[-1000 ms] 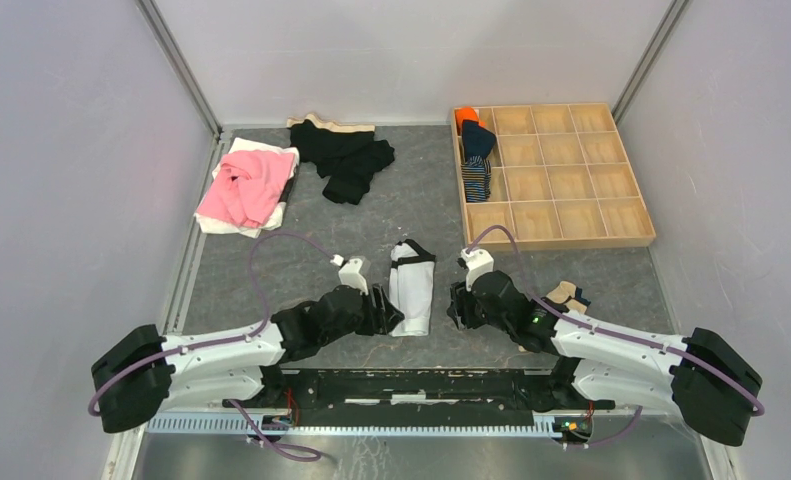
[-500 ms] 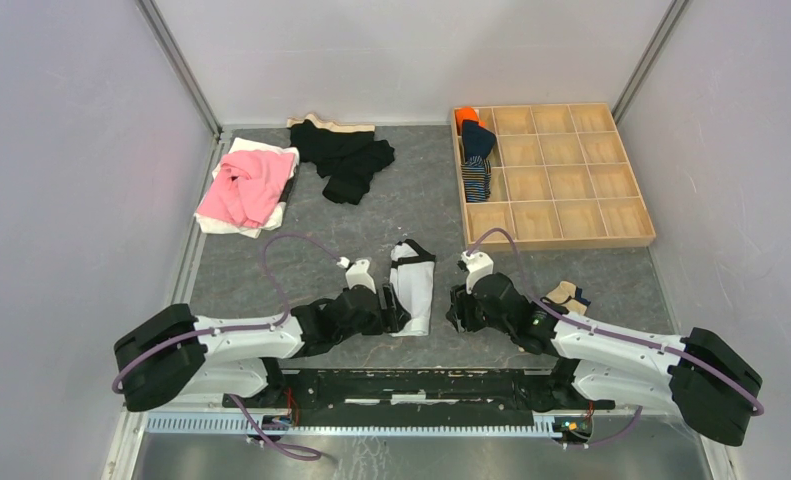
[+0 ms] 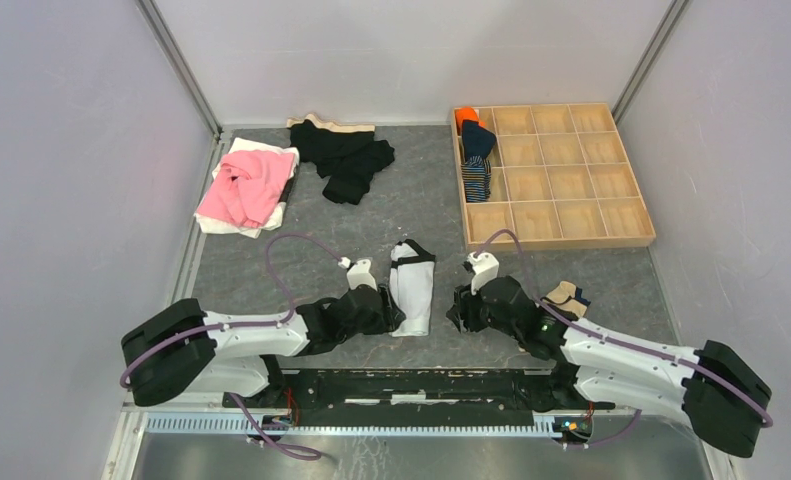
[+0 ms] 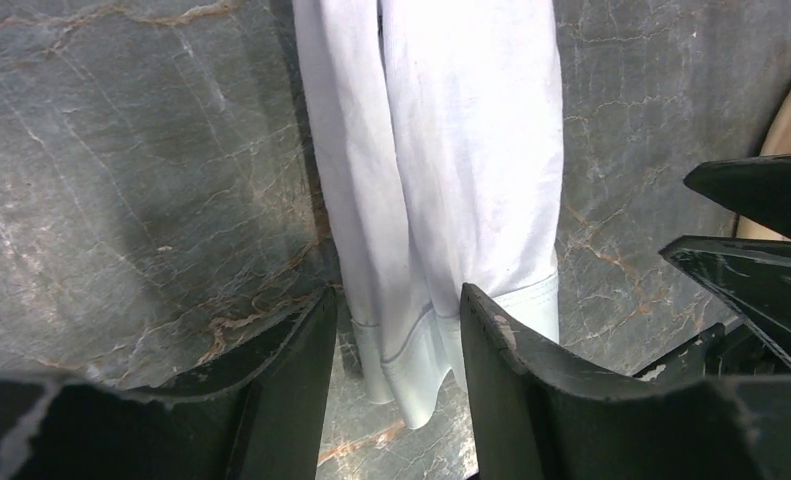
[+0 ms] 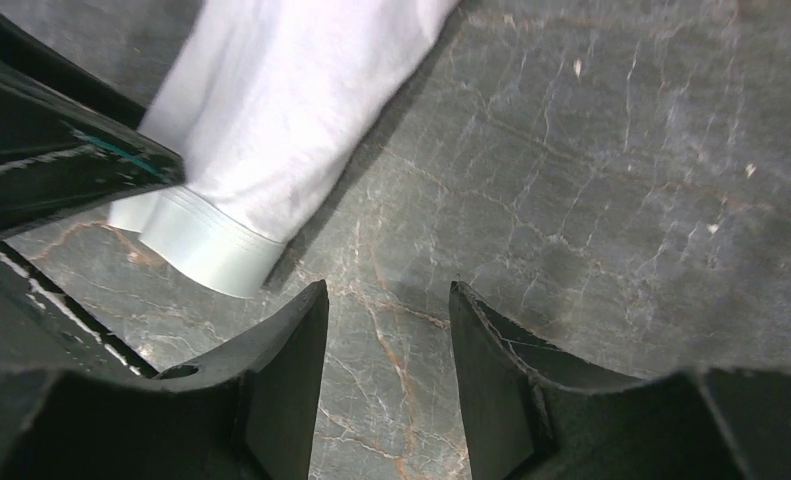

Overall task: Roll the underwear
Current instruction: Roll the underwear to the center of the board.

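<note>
The white underwear (image 3: 412, 286) lies folded in a long strip at the near middle of the table (image 3: 301, 215) — its near hem sits between the spread fingers of the left gripper (image 4: 399, 320). Just to its right, the right gripper (image 5: 386, 300) hangs over the table, fingers apart — holding nothing.

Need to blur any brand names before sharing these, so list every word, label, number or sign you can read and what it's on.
None: no text can be read in any view.
The white underwear shows only plain cloth and stitching.
The tray, the pink garment and the black garments show no print or label.
</note>
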### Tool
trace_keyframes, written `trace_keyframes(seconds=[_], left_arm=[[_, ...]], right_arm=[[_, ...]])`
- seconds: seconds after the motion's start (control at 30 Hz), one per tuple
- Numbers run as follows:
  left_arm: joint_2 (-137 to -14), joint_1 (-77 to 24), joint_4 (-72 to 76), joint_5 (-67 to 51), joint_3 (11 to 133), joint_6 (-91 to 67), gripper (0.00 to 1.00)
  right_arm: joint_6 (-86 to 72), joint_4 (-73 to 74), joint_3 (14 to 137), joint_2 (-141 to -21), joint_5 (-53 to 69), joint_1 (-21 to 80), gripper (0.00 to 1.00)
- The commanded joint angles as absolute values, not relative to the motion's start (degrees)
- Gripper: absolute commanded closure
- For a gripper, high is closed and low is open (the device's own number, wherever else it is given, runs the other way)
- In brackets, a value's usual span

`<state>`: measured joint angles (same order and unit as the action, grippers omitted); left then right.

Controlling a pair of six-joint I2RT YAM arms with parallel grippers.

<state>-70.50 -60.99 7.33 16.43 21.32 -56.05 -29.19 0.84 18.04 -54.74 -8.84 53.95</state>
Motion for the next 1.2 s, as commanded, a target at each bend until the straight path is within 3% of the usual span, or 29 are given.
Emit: trace_keyframes(seconds=[0.0, 0.2, 0.3, 0.47, 0.57, 0.63, 0.97, 1.03, 1.17], left_arm=[[-72.7, -61.3, 7.0, 18.7, 21.3, -57.4, 0.44], [-76.1, -61.3, 7.8, 18.3, 22.0, -57.1, 0.45], [-77.4, -61.3, 7.3, 18.1, 22.6, -56.8, 0.49], [-78.4, -61.3, 6.3, 18.4, 22.9, -56.5, 0.59], [-78.6, -61.3, 6.1, 18.8, 22.6, -56.4, 0.63], [-78.9, -61.3, 6.0, 18.9, 22.6, -56.3, 0.66], [-80.9, -61.3, 4.4, 18.8, 23.6, -53.5, 0.85], [-81.2, -61.2, 4.4, 18.4, 23.7, -52.4, 0.89], [-82.2, -61.3, 4.4, 17.7, 23.7, -50.7, 0.95]], right_arm=[[-26.0, -3.1, 17.3, -49.0, -10.1, 54.0, 0.46], [-25.1, -11.0, 12.9, -36.0, -15.8, 54.0, 0.46], [-20.3, -18.3, 8.9, -30.5, -17.9, 54.0, 0.42], [-10.0, -15.2, 12.4, -28.9, -19.9, 54.1, 0.37], [-2.5, -21.7, 10.3, -26.3, -17.1, 54.0, 0.36], [2.7, -24.5, 9.4, -25.3, -16.3, 54.0, 0.27], [25.8, -7.7, 23.1, -36.8, -0.2, 54.1, 0.28], [30.3, -4.9, 23.7, -39.9, 3.0, 54.9, 0.23], [39.6, -0.6, 23.2, -44.7, 2.6, 59.5, 0.22]])
